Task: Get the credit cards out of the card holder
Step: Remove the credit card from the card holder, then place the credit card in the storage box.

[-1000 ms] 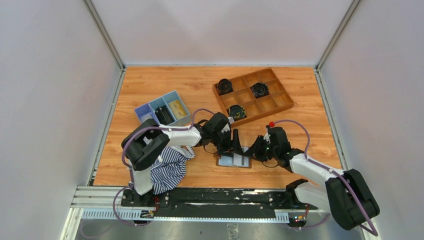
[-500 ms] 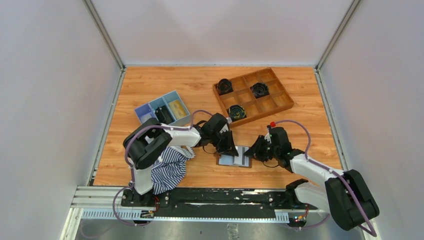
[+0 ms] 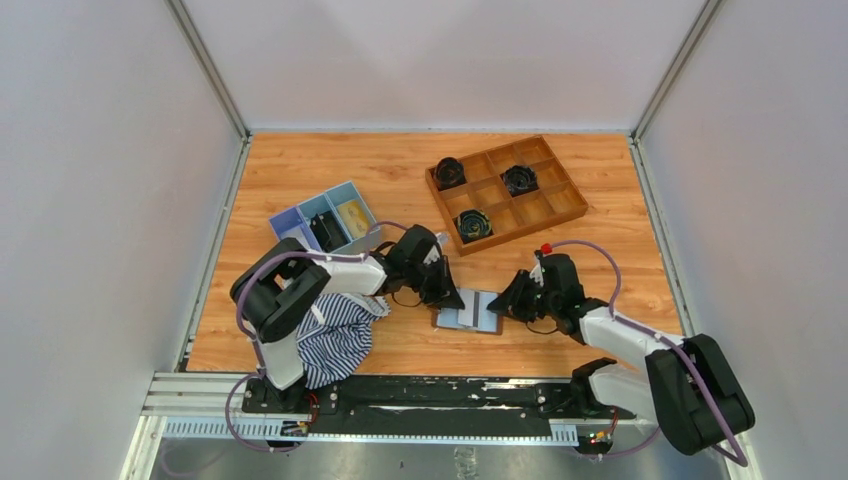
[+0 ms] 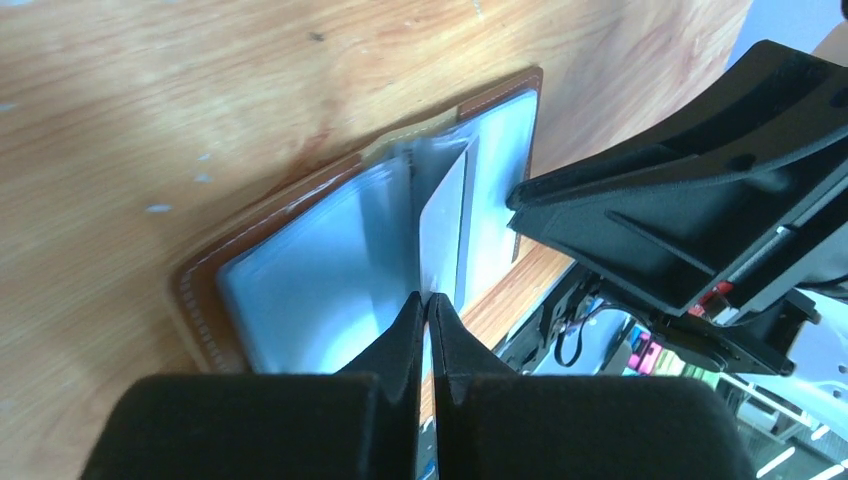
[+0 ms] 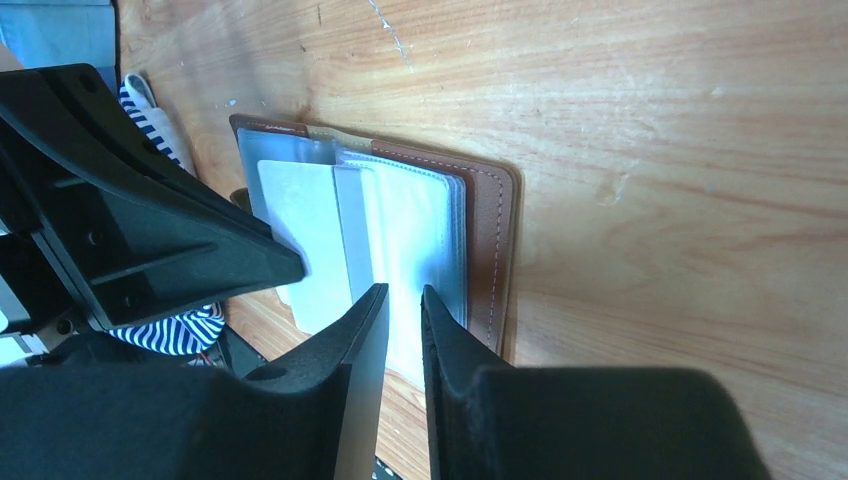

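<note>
Card holder (image 3: 470, 312) lies open and flat on the surface (image 3: 330, 170), near the front edge and between the two hands. Brown cover (image 5: 490, 240) is down, pale glossy sleeves face up.

Rest of the scene, big to small:
- Wooden grid tray (image 3: 530, 230) at back right, set at an angle. Three of its compartments each hold a dark round item (image 3: 449, 172).
- Striped cloth (image 3: 338, 335) is bunched at front left, beside the left arm's base.
- Light-blue tray (image 3: 290, 230) at left, behind the left arm. One compartment holds something black and another something yellowish; too small to tell what they are.

Left hand (image 4: 427, 298):
- Comes in from the holder's left side, fingers pressed together with no gap showing.
- Tips sit right at the near edge of one pale leaf (image 4: 445, 225), which stands up off the open pages by the spine.
- Tips meet that edge, but I can't tell whether the leaf is actually pinched or only touched.

Right hand (image 5: 398, 292):
- Comes in from the holder's right side, fingers parted by a narrow slot with nothing visibly caught in it.
- Tips are over the right-hand stack of sleeves, just inside the brown border.
- Can't tell whether they press on the sleeves or hang just above them.

Both hands sit close together over the holder without touching.
</note>
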Action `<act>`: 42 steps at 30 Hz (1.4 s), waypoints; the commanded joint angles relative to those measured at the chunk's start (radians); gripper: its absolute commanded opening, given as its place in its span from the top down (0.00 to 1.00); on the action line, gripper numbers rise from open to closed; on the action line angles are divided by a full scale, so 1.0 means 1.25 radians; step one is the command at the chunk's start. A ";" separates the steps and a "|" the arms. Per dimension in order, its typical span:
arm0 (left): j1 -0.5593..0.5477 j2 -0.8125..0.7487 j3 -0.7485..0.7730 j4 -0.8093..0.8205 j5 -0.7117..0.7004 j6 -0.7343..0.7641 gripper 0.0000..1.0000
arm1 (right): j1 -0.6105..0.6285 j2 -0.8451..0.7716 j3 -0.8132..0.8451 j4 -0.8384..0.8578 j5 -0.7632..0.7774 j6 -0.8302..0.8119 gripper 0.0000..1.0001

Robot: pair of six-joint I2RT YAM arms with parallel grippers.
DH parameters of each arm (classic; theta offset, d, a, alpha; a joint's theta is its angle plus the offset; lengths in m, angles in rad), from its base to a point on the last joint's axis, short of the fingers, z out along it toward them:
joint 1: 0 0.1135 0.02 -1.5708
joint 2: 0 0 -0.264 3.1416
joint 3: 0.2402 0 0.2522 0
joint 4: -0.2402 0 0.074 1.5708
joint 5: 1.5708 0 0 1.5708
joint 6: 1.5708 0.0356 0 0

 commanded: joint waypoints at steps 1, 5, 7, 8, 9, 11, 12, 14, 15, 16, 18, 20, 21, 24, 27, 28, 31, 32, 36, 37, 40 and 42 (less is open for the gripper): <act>0.029 -0.050 -0.053 -0.009 -0.003 0.028 1.00 | -0.016 0.041 -0.041 -0.062 0.044 -0.029 0.77; 0.041 -0.081 -0.080 -0.010 0.009 0.036 1.00 | -0.018 0.062 -0.042 -0.051 0.040 -0.031 0.77; 0.047 -0.107 -0.091 -0.010 0.014 0.041 1.00 | -0.018 0.068 -0.041 -0.048 0.035 -0.032 0.77; 0.051 -0.122 -0.095 -0.009 0.015 0.043 1.00 | -0.018 0.071 -0.040 -0.048 0.033 -0.032 0.77; 0.054 -0.140 -0.098 -0.011 0.017 0.047 1.00 | -0.019 0.073 -0.039 -0.048 0.030 -0.033 0.77; 0.061 -0.172 -0.085 -0.065 0.004 0.068 1.00 | -0.019 0.071 -0.038 -0.048 0.023 -0.032 0.77; 0.062 -0.186 -0.060 -0.145 -0.024 0.100 1.00 | -0.020 0.067 -0.038 -0.050 0.019 -0.031 0.78; 0.063 -0.213 0.021 -0.325 -0.105 0.186 1.00 | -0.021 0.055 -0.036 -0.060 0.012 -0.032 0.78; 0.063 -0.226 0.056 -0.389 -0.146 0.215 1.00 | -0.021 0.046 -0.034 -0.066 0.009 -0.034 0.78; 0.063 -0.242 0.089 -0.452 -0.187 0.244 1.00 | -0.021 0.037 -0.031 -0.075 0.008 -0.036 0.78; 0.063 -0.265 0.158 -0.566 -0.281 0.287 1.00 | -0.021 0.015 -0.022 -0.099 0.007 -0.042 0.77; 0.063 -0.276 0.224 -0.667 -0.375 0.320 1.00 | -0.021 -0.009 -0.009 -0.124 0.008 -0.049 0.75; 0.063 -0.280 0.253 -0.711 -0.421 0.333 1.00 | -0.021 -0.019 -0.002 -0.133 0.008 -0.053 0.74; 0.067 -0.300 0.324 -0.810 -0.572 0.356 1.00 | -0.021 -0.052 0.020 -0.188 0.006 -0.064 0.72; 0.099 -0.322 0.373 -0.906 -0.735 0.374 1.00 | -0.021 -0.085 0.040 -0.226 0.004 -0.071 0.69; 0.124 -0.326 0.387 -0.935 -0.772 0.382 1.00 | -0.021 -0.096 0.045 -0.232 0.002 -0.074 0.67; 0.228 -0.337 0.401 -0.968 -0.822 0.424 1.00 | -0.021 -0.124 0.050 -0.239 -0.006 -0.073 0.56; 0.266 -0.339 0.401 -0.967 -0.839 0.432 1.00 | -0.021 -0.130 0.052 -0.244 -0.007 -0.073 0.52; 0.369 -0.305 0.416 -0.966 -0.913 0.438 1.00 | -0.021 -0.137 0.061 -0.259 -0.010 -0.077 0.40; 0.393 -0.286 0.425 -0.965 -0.915 0.436 1.00 | -0.021 -0.136 0.062 -0.260 -0.012 -0.077 0.38; 0.436 -0.224 0.449 -0.964 -0.938 0.420 1.00 | -0.021 -0.140 0.066 -0.269 -0.017 -0.079 0.36; 0.448 -0.179 0.462 -0.963 -0.963 0.407 1.00 | -0.021 -0.152 0.069 -0.284 -0.017 -0.081 0.35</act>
